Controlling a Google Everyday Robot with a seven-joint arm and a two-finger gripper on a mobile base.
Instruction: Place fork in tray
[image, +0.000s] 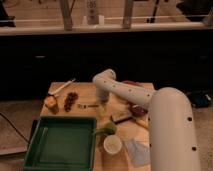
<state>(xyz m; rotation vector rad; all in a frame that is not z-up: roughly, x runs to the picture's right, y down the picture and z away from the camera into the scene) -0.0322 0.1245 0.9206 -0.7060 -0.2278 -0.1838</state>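
Note:
The small silver fork lies on the wooden table, just beyond the far rim of the green tray. The tray sits at the table's front left and holds nothing. My white arm comes in from the lower right and bends at the elbow. My gripper points down at the table just right of the fork, close to its end. I cannot tell whether it touches the fork.
A pale-handled utensil lies at the back left. An orange piece and a dark cluster sit left of the fork. A green item and a white cup stand right of the tray, with a crumpled wrapper further right.

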